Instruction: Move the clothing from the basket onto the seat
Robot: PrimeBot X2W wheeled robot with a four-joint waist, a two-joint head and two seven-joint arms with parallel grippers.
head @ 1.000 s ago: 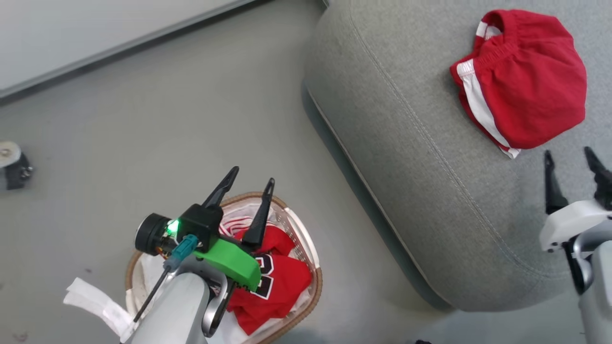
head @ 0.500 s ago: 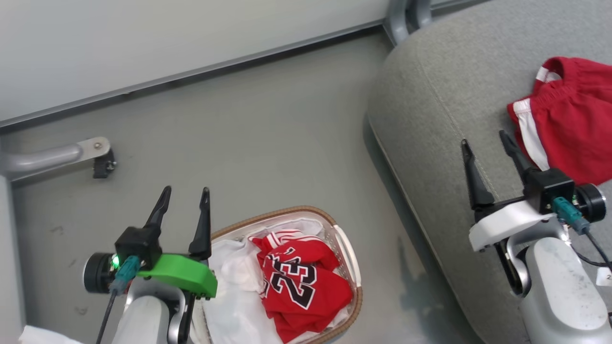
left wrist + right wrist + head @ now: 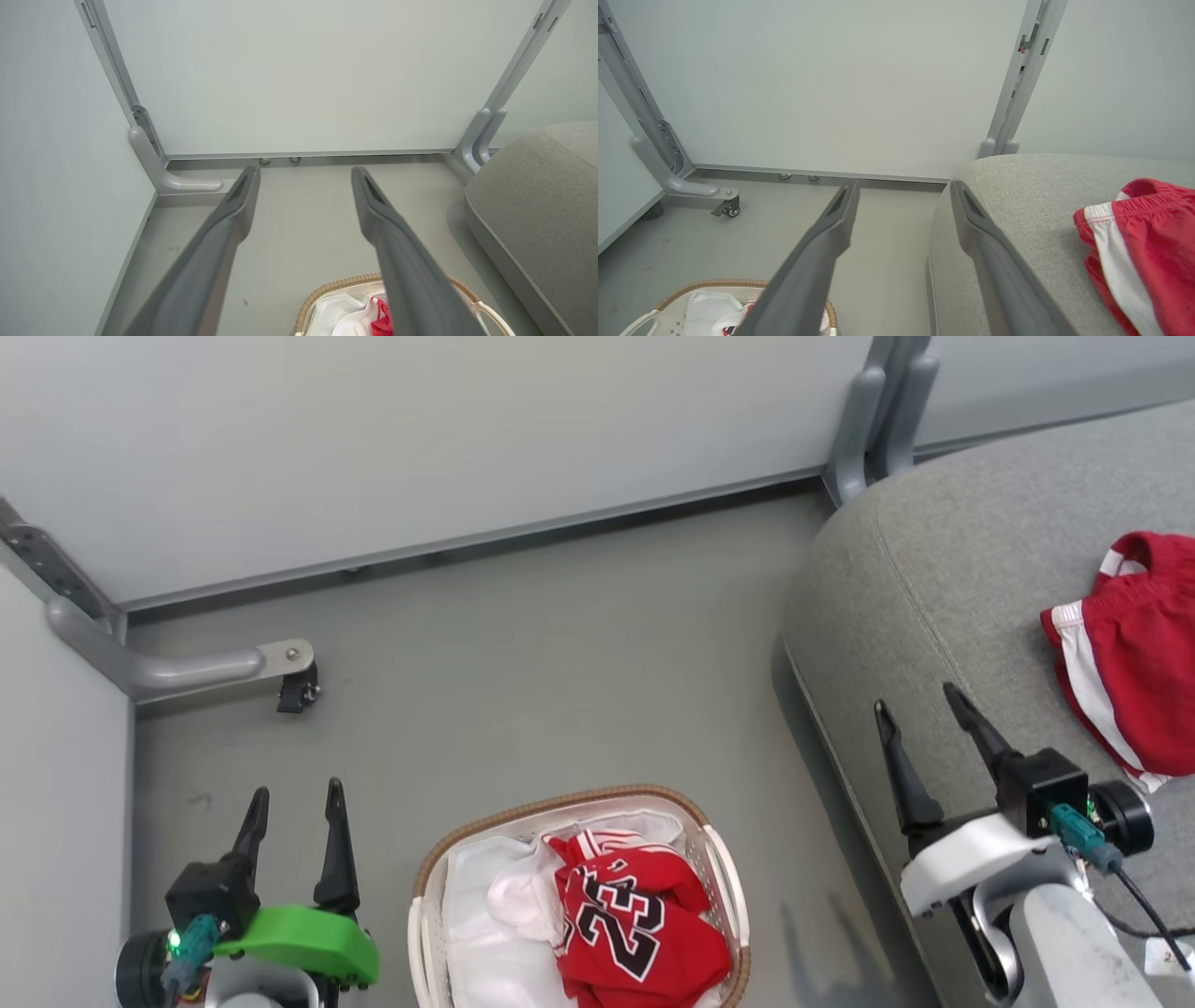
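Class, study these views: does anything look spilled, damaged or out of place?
Nothing stands out as spilled or damaged. The jersey lies crumpled in the basket; the shorts lie bunched on the seat.

Just right of the left claw (image 3: 297,791), the basket (image 3: 523,812) is cut by the bottom edge of the head view, so its near end is not seen. The jersey (image 3: 635,933) inside is crumpled. Its folds hide part of its front, and its lower part leaves the picture. The white liner (image 3: 485,933) goes under it. Right of the right claw (image 3: 915,698), the shorts (image 3: 1144,681) are cut by the right edge, and the seat (image 3: 934,597) runs out there too. In the left wrist view, the claw's right finger covers much of the basket.
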